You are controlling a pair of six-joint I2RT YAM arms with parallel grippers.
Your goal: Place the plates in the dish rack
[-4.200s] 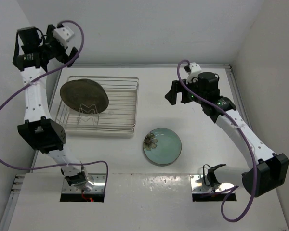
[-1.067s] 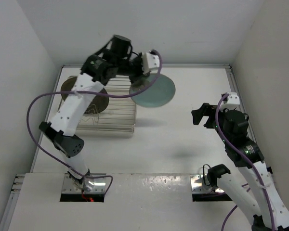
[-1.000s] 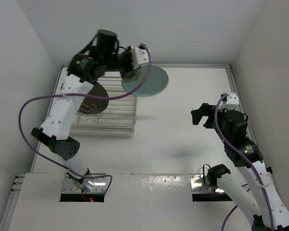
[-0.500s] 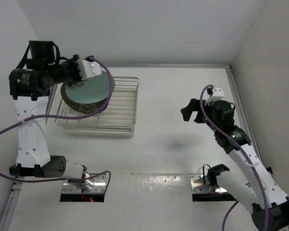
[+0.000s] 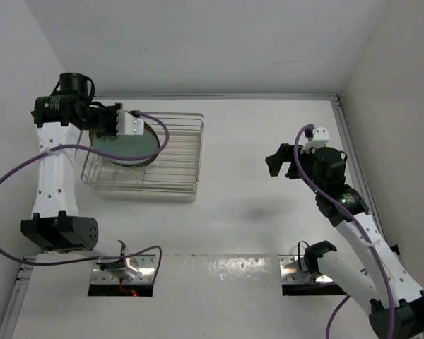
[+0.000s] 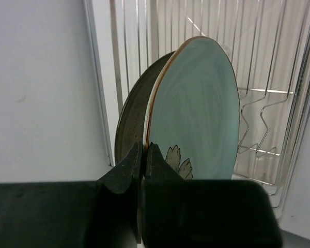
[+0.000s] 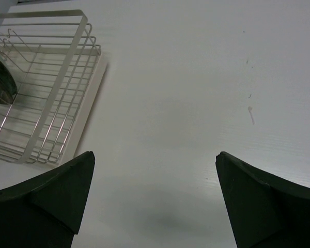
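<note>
**Left hand**. My jaws are pinched fully together on the rim of the mint-green plate. The grip sits just beside the dark flower mark.
- Arm pose: the arm climbs steeply from its base at the near left and runs up along the left wall. It folds at the top so that the wrist reaches sideways to the right, over the left end of the dish rack.

**Mint-green plate.** I hold it on edge, close to upright, inside the rack at its left end. Its glazed face is turned towards the zigzag wire dividers. I cannot tell whether its lower edge sits on the wires.

**Dark brown plate**. It stands on edge in the rack directly behind the mint-green plate, on the side of the rack's far edge. The two are very close, and I cannot tell whether they touch.

**Dish rack.** A silvery wire basket lying on the far left part of the white surface.

**Right hand**. My jaws are spread wide with nothing between them.
- Arm pose: the arm rises from its base at the near right with the elbow bent. The hand hangs above the surface, pointing towards the rack and well apart from it.
</note>
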